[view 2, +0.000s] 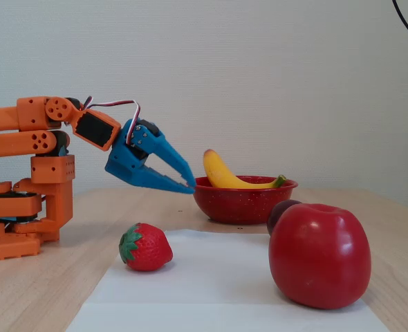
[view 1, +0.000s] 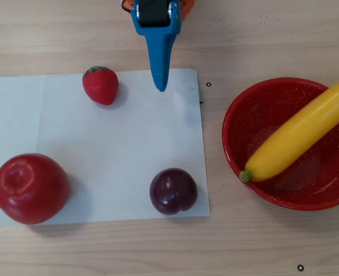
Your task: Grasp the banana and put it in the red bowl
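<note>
The yellow banana (view 1: 301, 135) lies slantwise across the inside of the red speckled bowl (view 1: 255, 109) at the right of the overhead view. Its green stem tip rests on the bowl's near-left rim and its other end runs past the frame's right edge. In the fixed view the banana (view 2: 221, 176) sticks up over the rim of the bowl (view 2: 242, 204). My blue gripper (view 1: 161, 86) is shut and empty. It hangs above the table left of the bowl, apart from it, and its tips (view 2: 190, 187) point down over the paper sheet.
A white paper sheet (view 1: 118, 149) holds a strawberry (view 1: 100, 85), a red apple (view 1: 30, 188) and a dark plum (view 1: 173, 191). The orange arm base (view 2: 24, 207) stands at the left of the fixed view.
</note>
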### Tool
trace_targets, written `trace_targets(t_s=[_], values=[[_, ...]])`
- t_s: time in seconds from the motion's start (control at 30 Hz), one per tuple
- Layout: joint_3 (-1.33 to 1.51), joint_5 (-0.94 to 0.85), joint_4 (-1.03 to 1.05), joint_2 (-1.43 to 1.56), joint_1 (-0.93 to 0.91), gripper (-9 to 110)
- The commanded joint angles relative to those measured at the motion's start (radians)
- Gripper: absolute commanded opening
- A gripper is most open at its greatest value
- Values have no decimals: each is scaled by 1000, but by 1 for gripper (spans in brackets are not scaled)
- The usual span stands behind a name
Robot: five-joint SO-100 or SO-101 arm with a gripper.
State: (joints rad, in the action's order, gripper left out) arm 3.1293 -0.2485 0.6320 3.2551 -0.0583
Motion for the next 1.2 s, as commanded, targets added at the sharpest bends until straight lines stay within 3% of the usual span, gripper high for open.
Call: trace_targets(t_s=[0.0, 0.27, 1.17], values=[[11, -15, 83, 38, 8, 0], [11, -21, 276, 38, 8, 0], [11, -49, 290, 37, 9, 0]])
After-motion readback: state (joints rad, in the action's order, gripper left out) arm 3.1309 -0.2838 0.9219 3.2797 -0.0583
